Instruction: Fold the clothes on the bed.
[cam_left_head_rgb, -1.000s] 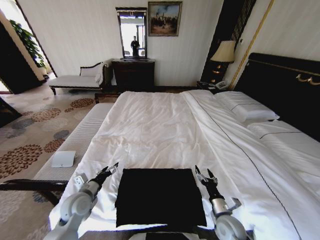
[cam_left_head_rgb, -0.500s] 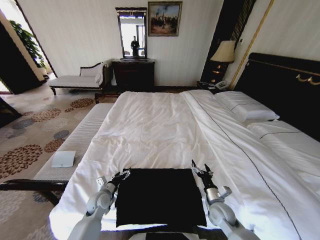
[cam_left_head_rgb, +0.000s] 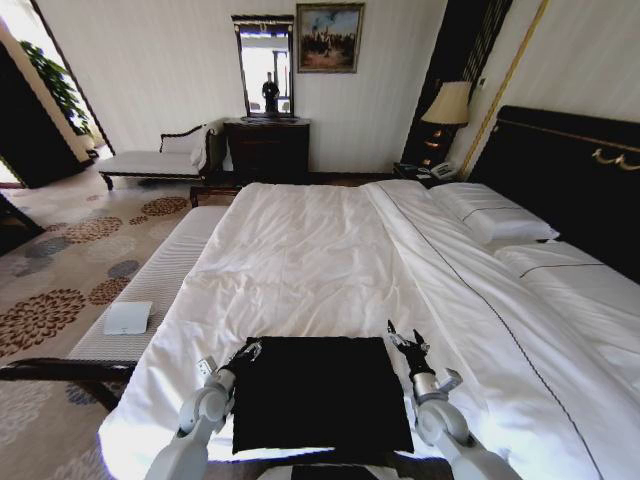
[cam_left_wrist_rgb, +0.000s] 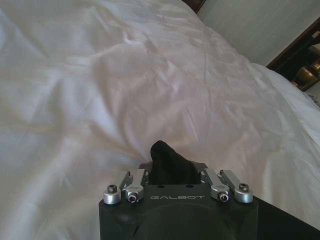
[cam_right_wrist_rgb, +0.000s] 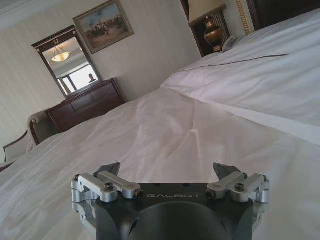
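Black T-shirt (cam_left_head_rgb: 320, 395), folded flat on bed (cam_left_head_rgb: 320, 250); left gripper (cam_left_head_rgb: 248, 350) pinching its far-left corner; right gripper (cam_left_head_rgb: 408, 340) spread wide, empty, beside far-right corner.

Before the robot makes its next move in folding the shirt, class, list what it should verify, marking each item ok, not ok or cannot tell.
1. The black T-shirt lies flat as a rectangle on the bed: ok.
2. The left gripper has shirt cloth pinched between its fingers at the far left corner: ok.
3. The right gripper holds the far right corner: not ok. It is open, with nothing between its fingers.
4. Both grippers sit level at the shirt's far edge: ok, by the head view.
5. The left grip is free of the white duvet: cannot tell.
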